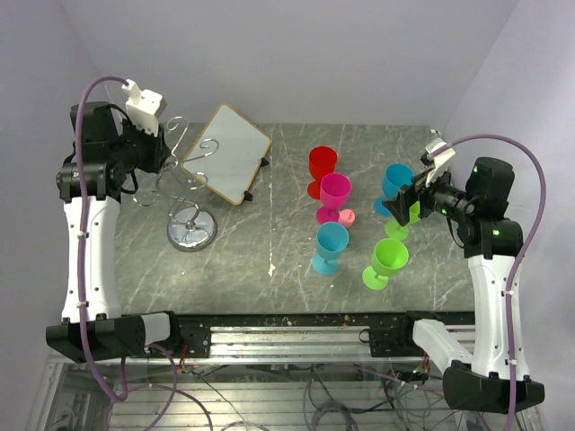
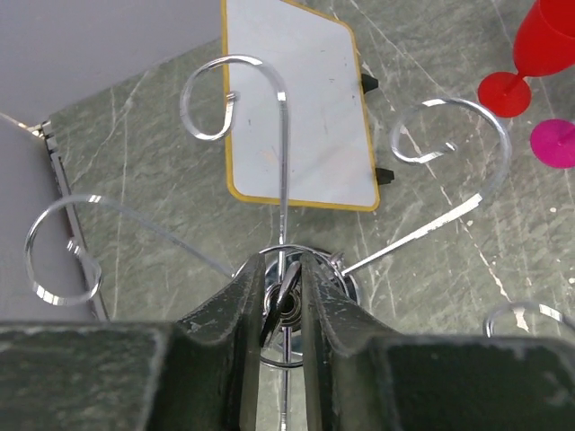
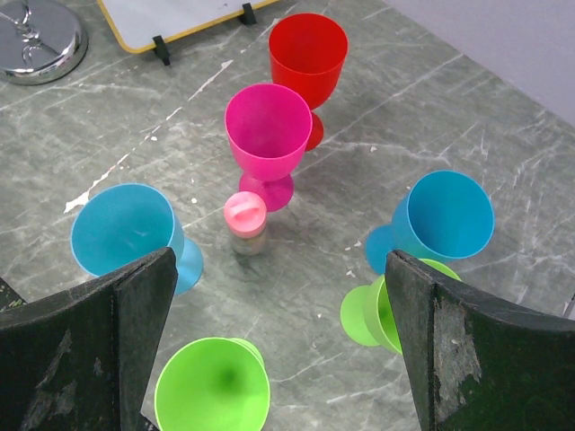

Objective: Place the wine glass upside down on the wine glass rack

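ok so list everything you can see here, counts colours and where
wine glass rack: one, silver, left side of table
board: one, white with wooden frame, just behind the rack
red glass: one, red, back of the cluster
pink glass: one, magenta, in front of the red
blue glasses: two, blue, either side of the cluster
green glasses: two, green, front right
small bottle: one, pink cap, among the glasses
table: one, grey marbled
left fingers: closed on the rack's centre post
right fingers: open above the glasses
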Robot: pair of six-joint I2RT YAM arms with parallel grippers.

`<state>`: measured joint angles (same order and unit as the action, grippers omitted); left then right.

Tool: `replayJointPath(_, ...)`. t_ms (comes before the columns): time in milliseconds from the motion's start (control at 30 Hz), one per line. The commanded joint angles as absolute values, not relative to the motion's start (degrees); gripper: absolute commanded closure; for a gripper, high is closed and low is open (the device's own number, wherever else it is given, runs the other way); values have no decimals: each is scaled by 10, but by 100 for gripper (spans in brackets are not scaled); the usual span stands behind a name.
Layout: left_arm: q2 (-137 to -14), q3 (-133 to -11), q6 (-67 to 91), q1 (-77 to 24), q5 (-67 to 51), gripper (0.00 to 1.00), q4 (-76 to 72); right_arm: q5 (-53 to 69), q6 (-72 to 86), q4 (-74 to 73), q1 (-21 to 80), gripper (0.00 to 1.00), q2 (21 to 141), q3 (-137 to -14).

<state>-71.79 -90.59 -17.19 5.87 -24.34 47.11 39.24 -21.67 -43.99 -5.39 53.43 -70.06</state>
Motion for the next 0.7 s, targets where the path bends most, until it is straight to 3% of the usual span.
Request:
replayJointPath(0,-706,-916,-168,55,-283,79,470,394,-214,-430,-52,0,528,-706)
replayJointPath(100,-702,-907,-129,46,-282,93,460,390,-215,-435,-52,0,527,-714)
replayJointPath(667,-679,-900,23,5,-280,93,379,391,-215,-434,-52,0,540,-722)
